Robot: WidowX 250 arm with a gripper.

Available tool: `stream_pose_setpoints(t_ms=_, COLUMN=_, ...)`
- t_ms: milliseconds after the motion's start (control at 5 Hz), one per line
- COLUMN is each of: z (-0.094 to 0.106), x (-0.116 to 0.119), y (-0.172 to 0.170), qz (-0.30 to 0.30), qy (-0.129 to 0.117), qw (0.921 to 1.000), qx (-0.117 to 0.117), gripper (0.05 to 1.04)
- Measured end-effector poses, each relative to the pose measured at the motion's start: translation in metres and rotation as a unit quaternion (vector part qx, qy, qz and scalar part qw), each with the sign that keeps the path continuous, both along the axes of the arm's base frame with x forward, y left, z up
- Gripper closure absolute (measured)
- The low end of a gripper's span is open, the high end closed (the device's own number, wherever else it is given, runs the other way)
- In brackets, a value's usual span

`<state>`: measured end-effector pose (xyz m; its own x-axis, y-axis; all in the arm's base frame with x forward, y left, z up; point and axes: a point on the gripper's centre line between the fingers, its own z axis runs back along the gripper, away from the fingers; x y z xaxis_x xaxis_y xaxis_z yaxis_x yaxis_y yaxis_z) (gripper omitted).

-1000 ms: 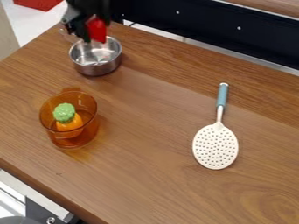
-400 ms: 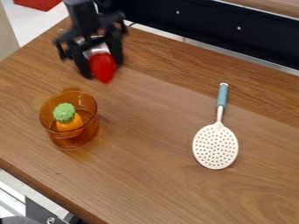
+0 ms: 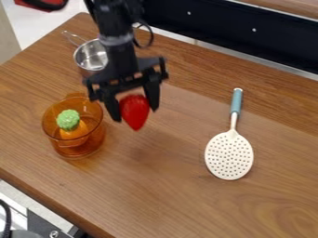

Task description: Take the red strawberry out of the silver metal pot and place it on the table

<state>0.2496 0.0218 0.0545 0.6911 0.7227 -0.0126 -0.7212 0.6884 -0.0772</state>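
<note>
Camera view, near side first: what lies there?" asks the caption editor.

"A perforated skimmer (image 3: pixel 228 155) with a teal handle (image 3: pixel 236 101) rests on the wooden countertop (image 3: pixel 155 200), its head toward the near side," the photographer replies. "Opposite, at the left of the view, stands a transparent amber pot (image 3: pixel 94 139). Inside are a knobbly green toy piece (image 3: pixel 68 120) and an orange toy piece (image 3: pixel 74 132)."

"And beyond the skimmer's head?"

"The black gripper (image 3: pixel 136 114), pointing down, its fingers clamped on either side of a red strawberry-shaped toy (image 3: pixel 135 111). The toy hangs tapered end down, beside the amber pot but apart from it. It appears to be clear of the wood."

"Farther back?"

"A stainless-steel saucepan (image 3: pixel 90 56), partly hidden by the arm (image 3: pixel 118 39), near the far left corner of the countertop. Behind it all runs a dark panel (image 3: pixel 217 21)."

"Which step is in hand?"

"Judging by the pose, the grasp is made and the toy is being held aloft, not yet set down."

"The next move calls for what?"

"A firm, even squeeze, I'd say, with enough height to clear the pot's rim, and no release until the toy has support beneath it.
</note>
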Motion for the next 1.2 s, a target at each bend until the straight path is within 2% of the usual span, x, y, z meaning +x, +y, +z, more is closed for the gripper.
stream_pose_setpoints(t_ms=200, z=-0.021, x=-0.015, y=-0.036, qz=-0.066, qy=-0.005, qw=0.9975, qx=0.022, gripper=0.319)
stream_pose_setpoints(t_ms=400, z=-0.032, x=-0.025, y=-0.057, qz=-0.118, qy=-0.014, qw=0.9922, qx=0.036, gripper=0.319)
stream_pose_setpoints(t_ms=600, z=-0.038, x=-0.033, y=-0.071, qz=-0.150, qy=-0.023, qw=0.9875, qx=0.041, gripper=0.319)
stream_pose_setpoints(t_ms=800, z=-0.039, x=-0.033, y=-0.073, qz=-0.157, qy=-0.029, qw=0.9860, qx=0.048, gripper=0.319)
stream_pose_setpoints(t_ms=1000, z=-0.042, x=-0.035, y=-0.072, qz=-0.160, qy=-0.020, qw=0.9853, qx=0.055, gripper=0.252)
stream_pose_setpoints(t_ms=1200, z=-0.042, x=-0.040, y=-0.070, qz=-0.161, qy=0.001, qw=0.9856, qx=0.050, gripper=0.083)
